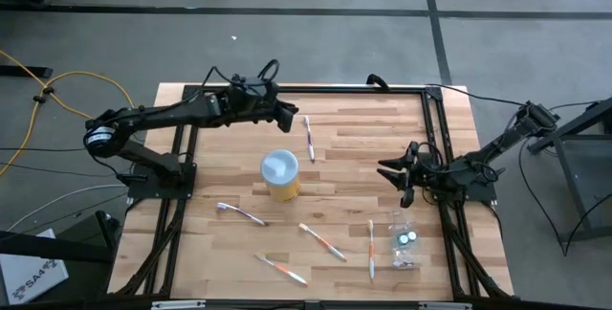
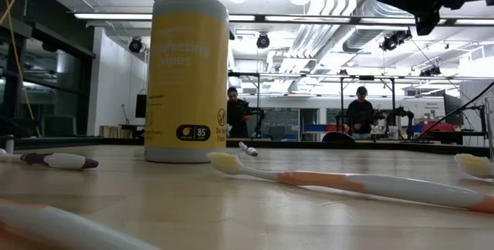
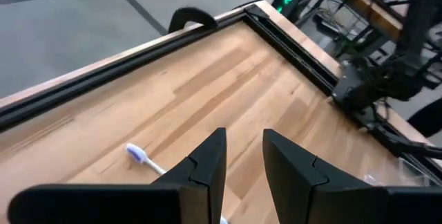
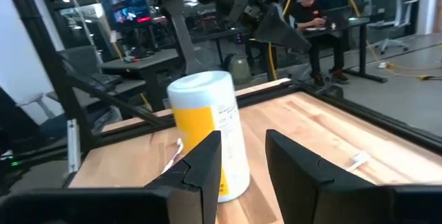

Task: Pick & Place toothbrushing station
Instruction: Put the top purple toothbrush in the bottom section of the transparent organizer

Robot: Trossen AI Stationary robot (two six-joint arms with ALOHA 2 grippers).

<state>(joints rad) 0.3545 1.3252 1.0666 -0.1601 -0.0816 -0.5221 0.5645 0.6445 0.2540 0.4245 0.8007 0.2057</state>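
Note:
A white toothbrush (image 1: pixel 309 138) lies flat near the table's far edge; its blue-and-white head shows in the left wrist view (image 3: pixel 138 156). My left gripper (image 1: pixel 290 115) hovers open just left of it, holding nothing. More toothbrushes lie flat toward the near edge: a white one (image 1: pixel 241 214) and three with orange on them (image 1: pixel 322 241), (image 1: pixel 280 268), (image 1: pixel 371 249). A clear holder cup (image 1: pixel 405 243) at the near right has two teal-capped bottles in it. My right gripper (image 1: pixel 395 174) is open and empty above the table, beyond the cup's far side, facing left.
A tall yellow wipes canister (image 1: pixel 280 174) with a white lid stands upright mid-table between the two grippers; it also shows in the low view (image 2: pixel 189 72) and the right wrist view (image 4: pixel 207 134). A black frame (image 1: pixel 316 88) runs round the table. People sit in the room behind.

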